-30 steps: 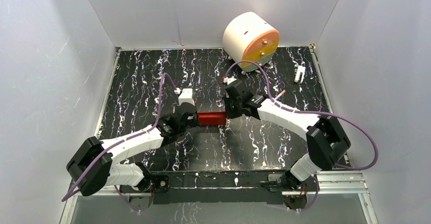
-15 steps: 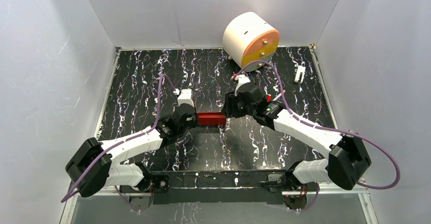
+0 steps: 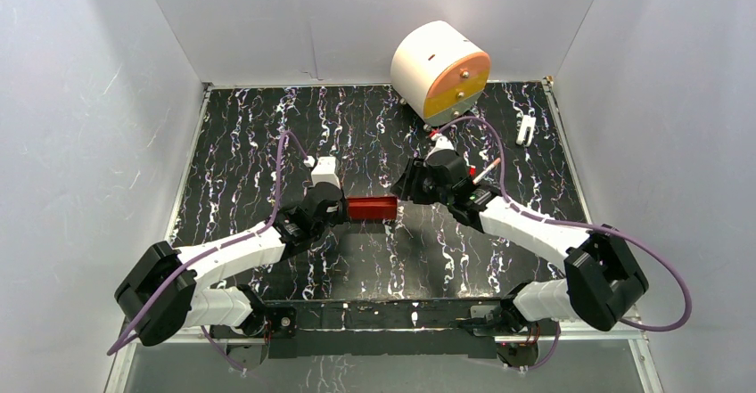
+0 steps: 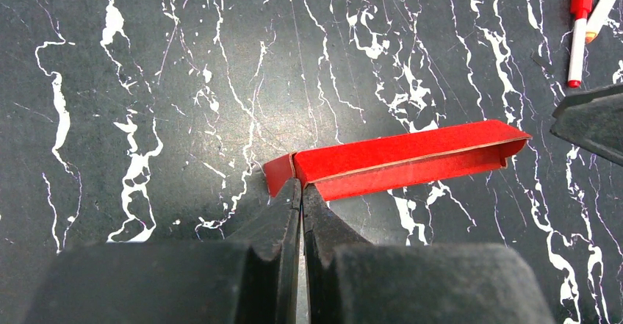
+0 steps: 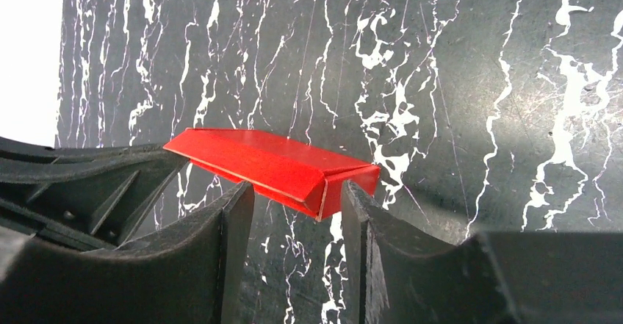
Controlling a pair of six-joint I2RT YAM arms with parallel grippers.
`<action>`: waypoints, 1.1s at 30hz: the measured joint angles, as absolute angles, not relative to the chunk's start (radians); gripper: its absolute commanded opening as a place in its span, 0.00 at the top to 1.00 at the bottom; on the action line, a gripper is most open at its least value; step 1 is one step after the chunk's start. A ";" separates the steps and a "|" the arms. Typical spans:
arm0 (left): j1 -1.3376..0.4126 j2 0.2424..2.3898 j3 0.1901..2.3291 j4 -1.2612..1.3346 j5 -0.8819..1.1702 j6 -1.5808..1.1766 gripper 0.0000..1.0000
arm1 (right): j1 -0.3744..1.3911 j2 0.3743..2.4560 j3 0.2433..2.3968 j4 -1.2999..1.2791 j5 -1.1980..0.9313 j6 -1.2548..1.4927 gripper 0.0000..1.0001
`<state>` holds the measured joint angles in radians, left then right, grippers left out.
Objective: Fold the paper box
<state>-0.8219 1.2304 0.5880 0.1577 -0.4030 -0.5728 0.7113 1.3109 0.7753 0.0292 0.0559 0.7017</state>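
One change: right tool (image 5: 297,192) (earlier clamped) now parted astride paper box (image 5: 257,159) end; left tool (image 4: 301,189) pinches other.

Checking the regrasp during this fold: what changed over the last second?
The right pincer opened, releasing the right end of the box; its jaws now flank that end. Its wrist shifted slightly right and its elbow swung outward toward the near edge. The left pincer stayed shut on the box's left flap; box and drum did not move.
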 measured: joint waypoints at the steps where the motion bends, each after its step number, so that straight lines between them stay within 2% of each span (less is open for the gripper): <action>1: -0.822 1.230 0.588 0.159 -0.403 -0.572 1.00 | 0.709 1.315 0.772 0.036 0.056 0.707 0.47; 16: -0.822 1.235 0.583 0.175 -0.402 -0.573 1.00 | 0.682 1.389 0.686 0.188 0.001 0.788 0.60; 23: -0.821 1.243 0.583 0.187 -0.403 -0.573 1.00 | 0.676 1.389 0.609 0.305 -0.065 0.792 0.59; 33: -0.820 1.250 0.582 0.197 -0.403 -0.578 1.00 | 0.680 1.390 0.483 0.513 -0.099 0.759 0.51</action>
<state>-0.8204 1.2495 0.5823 0.1974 -0.4030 -0.5781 0.6796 1.3899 0.4831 0.5129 -0.0986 0.7589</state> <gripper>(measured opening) 0.007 0.464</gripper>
